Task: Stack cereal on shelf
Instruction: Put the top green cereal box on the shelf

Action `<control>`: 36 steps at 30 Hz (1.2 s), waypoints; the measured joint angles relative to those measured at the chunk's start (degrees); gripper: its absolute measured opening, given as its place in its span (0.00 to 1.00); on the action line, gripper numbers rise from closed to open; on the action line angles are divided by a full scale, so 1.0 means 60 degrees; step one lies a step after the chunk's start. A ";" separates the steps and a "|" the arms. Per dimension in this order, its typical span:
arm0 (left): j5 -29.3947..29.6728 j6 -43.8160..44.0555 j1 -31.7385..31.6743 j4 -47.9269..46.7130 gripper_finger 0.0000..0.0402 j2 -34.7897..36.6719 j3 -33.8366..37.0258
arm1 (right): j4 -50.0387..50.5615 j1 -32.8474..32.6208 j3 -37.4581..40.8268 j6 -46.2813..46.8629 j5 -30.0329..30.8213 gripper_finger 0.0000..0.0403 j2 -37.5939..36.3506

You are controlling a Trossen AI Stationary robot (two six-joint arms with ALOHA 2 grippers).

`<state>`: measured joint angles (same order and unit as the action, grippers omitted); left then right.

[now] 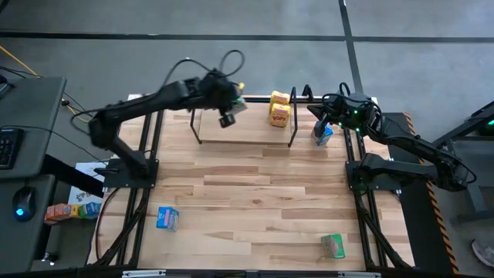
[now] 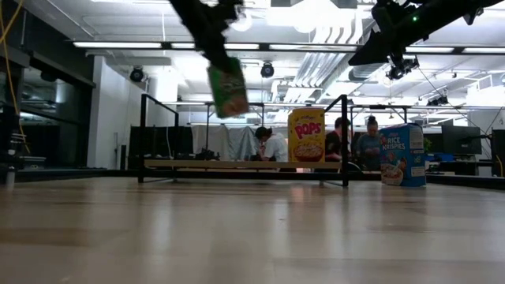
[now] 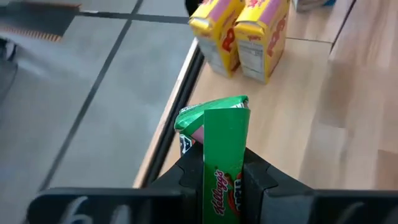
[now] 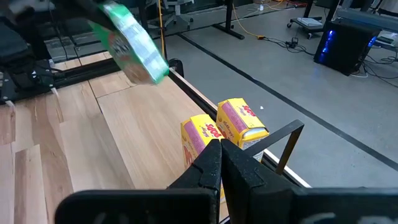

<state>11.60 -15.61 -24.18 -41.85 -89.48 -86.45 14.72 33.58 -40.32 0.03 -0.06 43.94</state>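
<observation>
Broad plank tabletop (image 1: 255,201), with the shelf (image 1: 245,130) set along its far edge: pale board between two black wire hoops. On that board, toward the right hoop, two yellow-orange boxes (image 1: 279,110) upright, side by side and touching. Just outside the right hoop, a blue box (image 1: 323,133) upright on the tabletop. Near the front edge, well apart from the shelf, another blue box (image 1: 167,218) at left and a green box (image 1: 333,246) at right.

Judged light and hollow: thin printed card, stiff along the folded edges, soft across the broad faces, fairly slick on the print. Best taken across the narrow sides at mid-height with gentle pressure; a hard squeeze would probably dent the panel, a hold near one end would probably let it swing.

Left gripper (image 3: 225,175), raised over the shelf's left part, clamps a green cereal box (image 3: 221,149): fingers (image 3: 264,180) closed only to the box's narrow width, pressing both broad faces, top flap poking out ahead. Tilted in the low view, hanging clear above the board, not yet set down.

Right gripper (image 4: 220,163), above the blue box by the right hoop, pinched completely together, nothing held, nothing touched.
</observation>
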 joint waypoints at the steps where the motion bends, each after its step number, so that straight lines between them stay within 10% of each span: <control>1: -0.0013 -0.0233 -0.0001 -0.0003 0.11 -0.0374 -0.0296 | 0.0000 0.0004 0.0000 0.0019 0.0001 0.00 0.0000; 17: -0.1018 -0.2972 -0.0573 0.0621 0.11 -0.4323 -0.2753 | 0.0192 0.0000 0.0000 0.0004 -0.0002 0.00 0.0000; 36: -0.1900 -0.3379 -0.0785 0.0718 0.15 -0.4577 -0.2809 | 0.0605 0.0004 0.0000 0.0001 0.0001 0.00 -0.0004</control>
<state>0.21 -35.88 -28.89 -37.54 -116.95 -103.31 18.35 33.61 -40.32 0.03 -0.05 43.92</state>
